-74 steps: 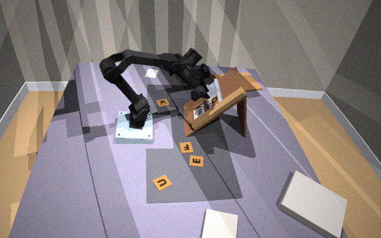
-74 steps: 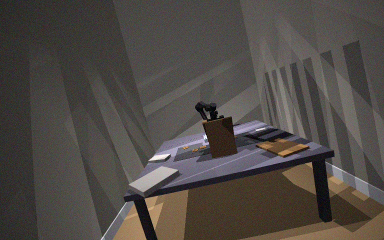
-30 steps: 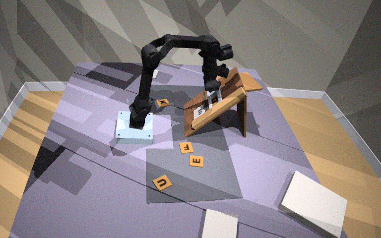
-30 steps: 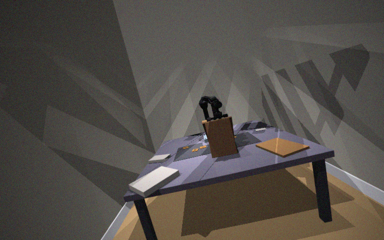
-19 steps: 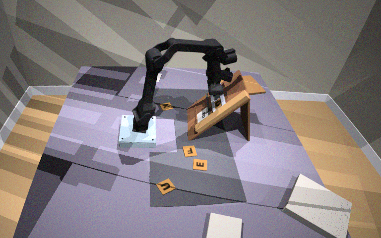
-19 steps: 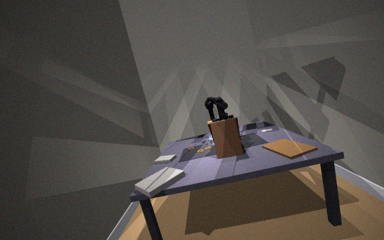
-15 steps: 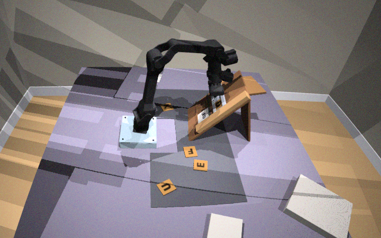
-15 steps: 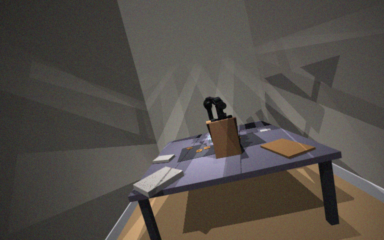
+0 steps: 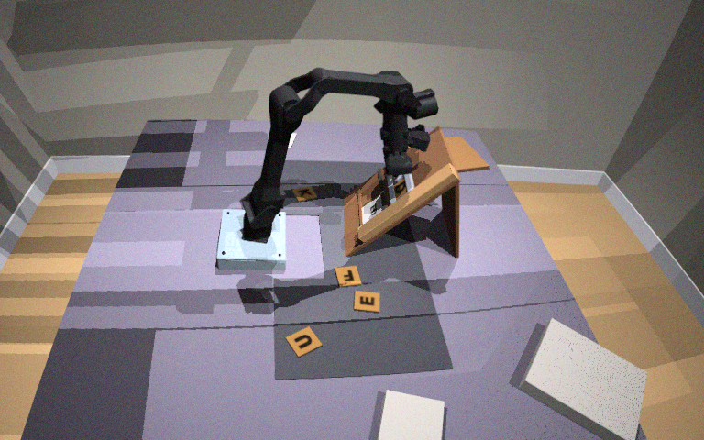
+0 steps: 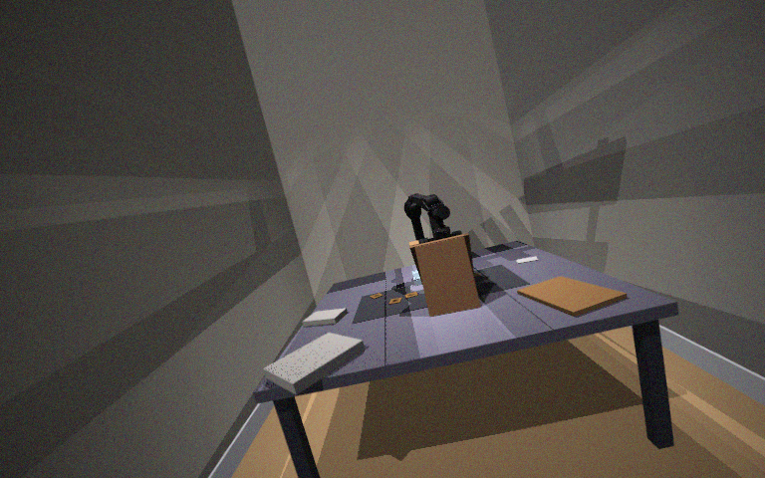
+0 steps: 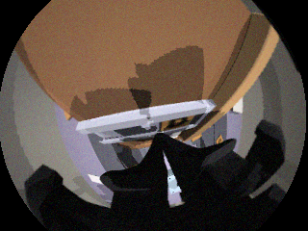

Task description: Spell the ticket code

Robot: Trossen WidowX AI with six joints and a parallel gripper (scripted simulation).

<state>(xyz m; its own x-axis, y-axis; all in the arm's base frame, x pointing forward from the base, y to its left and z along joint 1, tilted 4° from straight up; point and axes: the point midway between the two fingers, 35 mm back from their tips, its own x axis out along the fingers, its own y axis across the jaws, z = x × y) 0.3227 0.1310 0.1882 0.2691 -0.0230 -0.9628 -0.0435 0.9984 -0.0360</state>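
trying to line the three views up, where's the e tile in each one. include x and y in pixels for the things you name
top: below the middle, beside the f tile [image 9: 348,276]; the e tile is at [image 9: 367,301]
exterior: left of the board, letters too small to tell which tile
wrist: can't pick it out
shared landmark: the board [image 9: 401,207] [image 10: 449,276] [image 11: 115,48]

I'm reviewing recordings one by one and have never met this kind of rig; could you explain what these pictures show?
A black jointed arm stands on a pale blue plate. The top view looks down over the table; the exterior view faces the back of a leaning wooden board; the wrist view looks past the pincer. Letter tiles U, E, F and K lie loose. Another tile sits in the board's pale rail. The pincer is closed, holding nothing.
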